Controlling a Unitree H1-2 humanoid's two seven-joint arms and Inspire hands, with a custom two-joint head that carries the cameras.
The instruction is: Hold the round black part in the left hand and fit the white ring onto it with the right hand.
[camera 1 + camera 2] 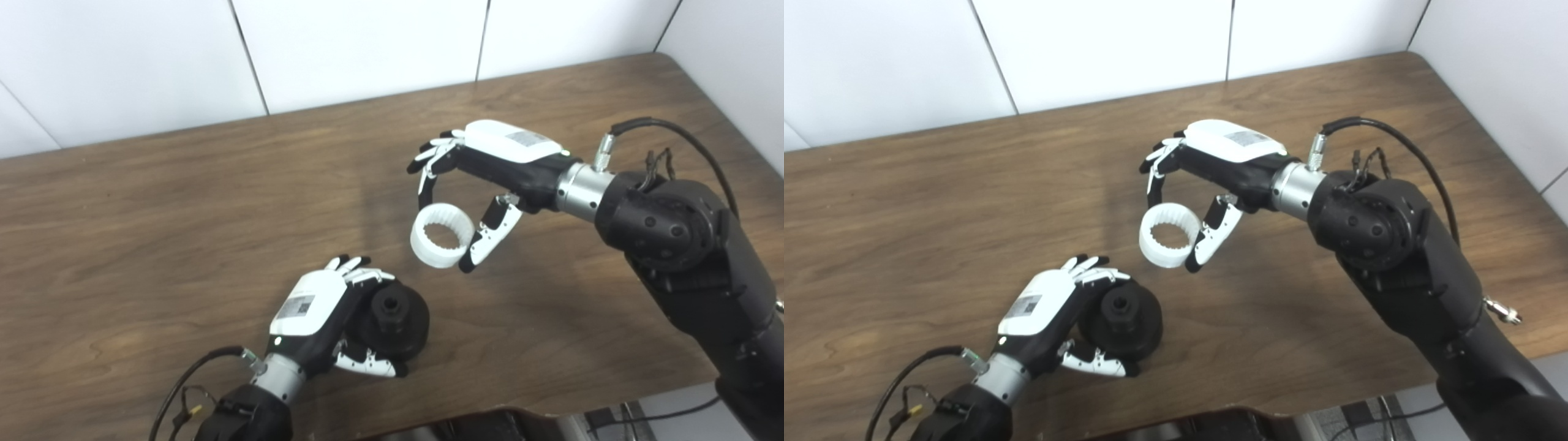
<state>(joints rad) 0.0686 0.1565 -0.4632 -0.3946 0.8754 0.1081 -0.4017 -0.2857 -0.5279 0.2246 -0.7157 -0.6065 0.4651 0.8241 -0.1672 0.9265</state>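
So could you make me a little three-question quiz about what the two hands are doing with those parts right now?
1. True or false: the white ring is already seated on the round black part.
2. Which hand holds the white ring? A) the left hand B) the right hand C) neither; it lies on the table
3. Fill in: inside, the ring's wall is lined with small ______.

Key
1. False. The ring is apart from the black part, farther back and to its right.
2. B. It is pinched between the right hand's fingers and thumb, while the left hand grips the black part.
3. Teeth (ridges).
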